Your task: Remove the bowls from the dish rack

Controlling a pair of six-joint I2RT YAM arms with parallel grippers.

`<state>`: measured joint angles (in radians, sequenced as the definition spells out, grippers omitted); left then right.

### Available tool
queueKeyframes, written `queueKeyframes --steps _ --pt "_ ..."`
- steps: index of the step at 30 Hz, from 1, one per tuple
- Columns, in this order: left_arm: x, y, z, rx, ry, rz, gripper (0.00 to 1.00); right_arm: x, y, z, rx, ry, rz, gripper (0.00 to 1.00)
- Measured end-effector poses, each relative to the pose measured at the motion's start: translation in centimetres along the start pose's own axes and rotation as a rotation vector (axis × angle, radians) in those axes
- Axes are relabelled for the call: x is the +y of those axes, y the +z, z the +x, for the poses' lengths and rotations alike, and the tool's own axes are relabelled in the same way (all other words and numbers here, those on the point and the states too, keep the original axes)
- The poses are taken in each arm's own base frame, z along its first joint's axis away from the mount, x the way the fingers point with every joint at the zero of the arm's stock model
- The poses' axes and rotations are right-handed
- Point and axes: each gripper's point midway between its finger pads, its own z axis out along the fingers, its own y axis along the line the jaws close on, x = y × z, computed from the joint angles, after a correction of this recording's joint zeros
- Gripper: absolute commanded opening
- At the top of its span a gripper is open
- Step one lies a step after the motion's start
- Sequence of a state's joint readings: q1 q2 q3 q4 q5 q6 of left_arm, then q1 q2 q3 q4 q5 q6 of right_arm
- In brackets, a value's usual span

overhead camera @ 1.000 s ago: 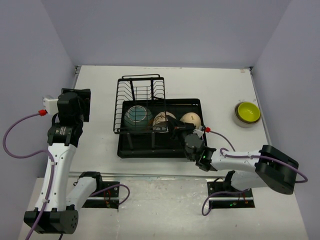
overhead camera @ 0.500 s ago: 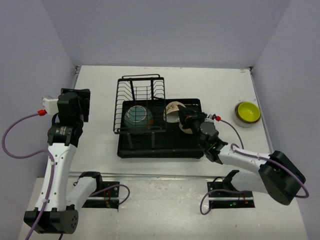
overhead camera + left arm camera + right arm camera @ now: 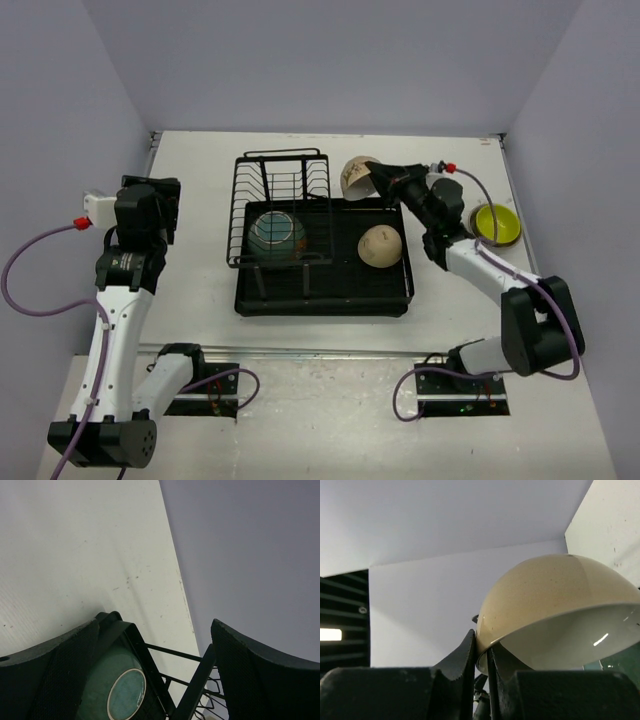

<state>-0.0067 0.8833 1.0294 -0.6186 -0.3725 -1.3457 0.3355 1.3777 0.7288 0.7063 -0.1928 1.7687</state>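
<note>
From above, the right pincer (image 3: 380, 179) was clamped on the rim of a pale bowl (image 3: 356, 176), holding it tipped on its side in the air over the far right corner of the dish rack (image 3: 322, 296). A teal bowl (image 3: 277, 231) lay beneath the wire shelf and a beige bowl (image 3: 380, 245) lay upside down on the tray's right side. A yellow-green bowl (image 3: 496, 223) sat out on the surface (image 3: 200, 170) to the right, seemingly nested in another. The left wrist view showed the left pincer (image 3: 155, 625) spread wide and empty, hanging to the left of the rack with the teal bowl (image 3: 117, 687) off to the side. In the right wrist view the right pincer (image 3: 481, 647) stood narrow, nipping the pale bowl (image 3: 552, 607) by its edge. The step looked like carrying one bowl clear. The next move likely called for swinging it right, lowering it near the yellow-green bowl, levelling it, then letting go.
</note>
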Motion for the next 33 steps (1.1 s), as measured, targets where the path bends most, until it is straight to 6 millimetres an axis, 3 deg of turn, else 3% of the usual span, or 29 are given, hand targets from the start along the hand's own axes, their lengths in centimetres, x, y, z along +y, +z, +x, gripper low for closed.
queueKeyframes --steps 4,5,6,9,12,14,19,22,27,33 --pt "0.4 0.2 0.2 0.002 0.008 -0.008 0.93 2.3 2.0 -0.5 0.109 -0.127 0.043 0.0" --pt "0.5 0.3 0.2 0.001 0.008 -0.008 0.93 1.8 2.3 -0.5 0.149 -0.18 0.116 0.0" --pt "0.6 0.3 0.3 0.001 0.009 -0.01 0.93 3.5 2.9 -0.7 0.154 -0.213 0.099 0.0" --pt "0.7 0.5 0.3 0.001 0.012 -0.011 0.94 4.9 4.3 -1.6 0.188 -0.407 0.201 0.0" --pt "0.8 0.7 0.5 0.001 0.011 -0.01 0.94 4.7 4.1 -3.2 0.185 -0.582 0.293 0.0" --pt "1.0 0.8 0.6 0.002 0.012 -0.012 0.93 3.2 3.0 -4.9 0.164 -0.654 0.39 0.0" --pt "1.0 1.3 0.8 0.006 0.019 -0.017 0.94 -1.8 -1.1 -11.3 0.083 -0.77 0.711 0.0" --pt "1.2 1.6 1.0 0.008 0.023 -0.016 0.94 -3.8 -3.8 -14.8 0.024 -0.825 0.879 0.0" --pt "1.7 2.2 1.6 0.022 0.036 -0.032 0.94 -4.4 -7.8 -18.1 -0.077 -0.936 1.096 0.0" --pt "1.8 2.9 2.1 0.037 0.042 -0.041 0.94 -3.1 -11.4 -20.2 -0.186 -1.048 1.219 0.0"
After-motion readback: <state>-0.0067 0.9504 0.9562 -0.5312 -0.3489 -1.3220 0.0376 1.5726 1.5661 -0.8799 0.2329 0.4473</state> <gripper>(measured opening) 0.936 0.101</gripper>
